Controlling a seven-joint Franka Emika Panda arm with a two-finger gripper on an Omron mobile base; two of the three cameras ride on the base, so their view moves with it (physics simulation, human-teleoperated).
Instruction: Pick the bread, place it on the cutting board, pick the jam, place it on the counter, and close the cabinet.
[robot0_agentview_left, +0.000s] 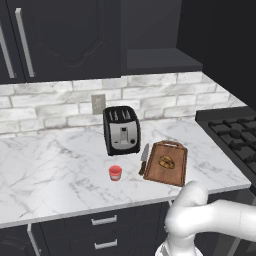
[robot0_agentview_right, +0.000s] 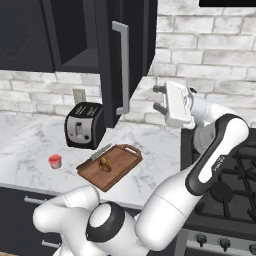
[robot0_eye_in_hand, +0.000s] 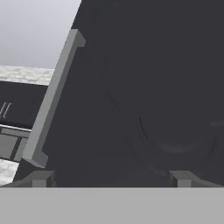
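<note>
Two dark fingertips (robot0_agentview_right: 158, 98) spread wide, gripping nothing; white two-finger gripper (robot0_agentview_right: 159, 98) faces the panelled face of the dark upper cabinet door (robot0_agentview_right: 131, 50), just beside it, w/ the long silver bar handle (robot0_agentview_right: 122, 68) off to one side. Door stands ajar. Golden-brown bread roll (robot0_agentview_left: 166, 162) already on reddish-brown wooden cutting board (robot0_agentview_left: 176, 169); small red jam jar (robot0_agentview_left: 115, 173) on white marble counter (robot0_agentview_left: 55, 170). So last step: closing cabinet. Next prob. push flat on the door panel till shut.

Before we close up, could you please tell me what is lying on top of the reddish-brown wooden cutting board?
On the reddish-brown wooden cutting board sits only the small golden-brown bread roll. The board surface beneath the roll is covered.
</note>
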